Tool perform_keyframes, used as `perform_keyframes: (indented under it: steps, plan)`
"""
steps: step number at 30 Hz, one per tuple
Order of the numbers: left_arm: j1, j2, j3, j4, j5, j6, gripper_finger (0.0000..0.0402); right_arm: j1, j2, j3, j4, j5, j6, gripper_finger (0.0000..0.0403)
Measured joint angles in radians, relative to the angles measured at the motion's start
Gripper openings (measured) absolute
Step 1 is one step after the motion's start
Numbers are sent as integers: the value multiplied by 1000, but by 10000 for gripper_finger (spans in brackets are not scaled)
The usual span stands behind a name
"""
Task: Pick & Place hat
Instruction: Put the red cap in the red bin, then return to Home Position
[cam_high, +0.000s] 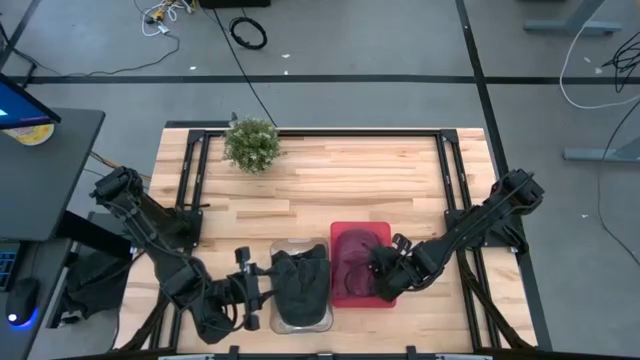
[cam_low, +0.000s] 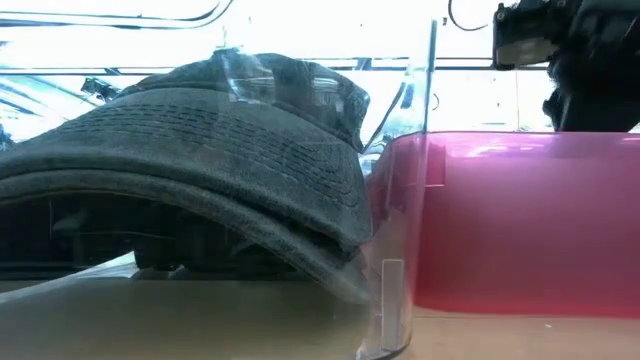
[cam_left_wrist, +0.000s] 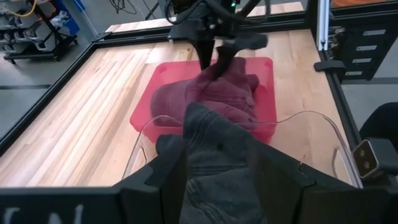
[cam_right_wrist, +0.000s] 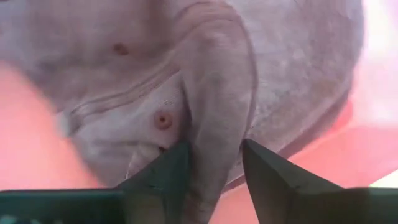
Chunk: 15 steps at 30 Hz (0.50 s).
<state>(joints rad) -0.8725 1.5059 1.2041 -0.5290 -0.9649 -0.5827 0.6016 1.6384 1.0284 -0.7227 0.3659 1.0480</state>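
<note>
**Two hats, two bins, both arms at the near edge**

High view: The wooden surface (cam_high: 330, 180) is carrying a clear bin (cam_high: 302, 318) with a dark grey hat (cam_high: 300, 278) in it, and just beside it a red bin (cam_high: 345, 296) holding a maroon hat (cam_high: 352, 255). The left gripper (cam_high: 262, 290) is sitting at the clear bin's left side; the right gripper (cam_high: 378, 272) is reaching over the red bin. A small potted plant (cam_high: 251, 144) is standing near the far edge.

Low view: The grey hat is pressing against the clear bin's wall, the red bin touching alongside.

Left wrist view: The left fingers (cam_left_wrist: 163, 174) are standing partly open on either side of the grey hat's fabric, not pinching it.

Right wrist view: The right fingers (cam_right_wrist: 169, 167) are standing partly open astride a fold of the maroon hat; whether they are gripping it, cannot tell.
</note>
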Motion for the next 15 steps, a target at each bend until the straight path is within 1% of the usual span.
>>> perform_keyframes:
  steps: [3, 7, 9, 12, 13, 15]
  plan:
    - [6, 0, 0, 1, 0, 0, 172, 0, -33, 9, 19, -78, -42, 166]
    - [9, 0, 0, 1, 0, 3, 172, 0, -82, 9, 82, -113, -109, 175]
    - [11, 0, 0, 1, 0, 5, 172, -3, -107, 10, 103, -111, -213, 177]
    - [22, 0, 0, 15, -21, 41, 172, -17, -147, 10, 102, -111, -435, 178]
    - [26, 0, 0, 23, -22, 42, 172, -21, -161, 10, 102, -109, -482, 178]
    - [33, 0, 0, 43, -19, 43, 172, -25, -187, 10, 103, -108, -519, 178]
